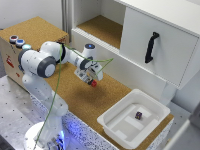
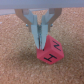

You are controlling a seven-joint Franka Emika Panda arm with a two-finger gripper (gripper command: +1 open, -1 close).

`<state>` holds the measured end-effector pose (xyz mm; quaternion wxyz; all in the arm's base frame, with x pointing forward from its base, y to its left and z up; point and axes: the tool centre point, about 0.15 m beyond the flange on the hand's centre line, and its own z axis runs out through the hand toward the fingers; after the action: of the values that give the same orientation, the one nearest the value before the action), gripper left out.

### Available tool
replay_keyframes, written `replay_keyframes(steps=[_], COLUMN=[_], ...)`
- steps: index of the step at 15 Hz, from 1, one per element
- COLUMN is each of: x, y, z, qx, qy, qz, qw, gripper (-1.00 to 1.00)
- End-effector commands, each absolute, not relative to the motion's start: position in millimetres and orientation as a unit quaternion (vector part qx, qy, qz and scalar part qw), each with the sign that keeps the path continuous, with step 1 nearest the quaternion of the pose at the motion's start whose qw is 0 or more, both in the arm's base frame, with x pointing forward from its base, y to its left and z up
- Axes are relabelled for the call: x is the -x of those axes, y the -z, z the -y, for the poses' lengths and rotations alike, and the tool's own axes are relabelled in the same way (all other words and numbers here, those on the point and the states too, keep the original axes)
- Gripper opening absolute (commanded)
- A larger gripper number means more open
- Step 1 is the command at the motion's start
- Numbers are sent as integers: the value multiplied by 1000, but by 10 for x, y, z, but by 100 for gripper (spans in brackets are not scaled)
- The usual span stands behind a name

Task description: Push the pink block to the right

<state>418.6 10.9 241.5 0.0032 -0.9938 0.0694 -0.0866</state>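
The cork worktop [image 1: 107, 97] runs diagonally across the middle of the exterior view, with a white cabinet [image 1: 150, 42] filling the upper right; its black handle [image 1: 151, 47] stands upright on the closed door. My arm [image 1: 47, 62] rises from its base at the lower left, bends at a grey elbow joint, and reaches toward the centre of the frame, wrist turned downward over the cork. At the lower right sits a white bin [image 1: 120, 127], and inside it lies a small dark purple cube [image 1: 138, 115], well apart from me. My tool [image 1: 91, 79] hangs just above the worktop at centre frame. In the wrist view my fingers [image 2: 38, 35] are drawn close together, their tips touching the upper edge of the pink block [image 2: 50, 52]; whether they pinch it or merely rest against it, I cannot tell. The block is tilted, black letters on its faces.
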Motion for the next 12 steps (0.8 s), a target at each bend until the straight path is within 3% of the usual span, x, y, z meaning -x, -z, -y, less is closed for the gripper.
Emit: replay_keyframes(steps=[1,4,12], x=[-4028,-3770,-3770], y=[-2895,-3315,-3315], z=[41,127,127], qx=[994,993,993], qy=[73,89,89], qz=[-77,-75,-75], qw=[11,16,16], gripper=[100,100,100])
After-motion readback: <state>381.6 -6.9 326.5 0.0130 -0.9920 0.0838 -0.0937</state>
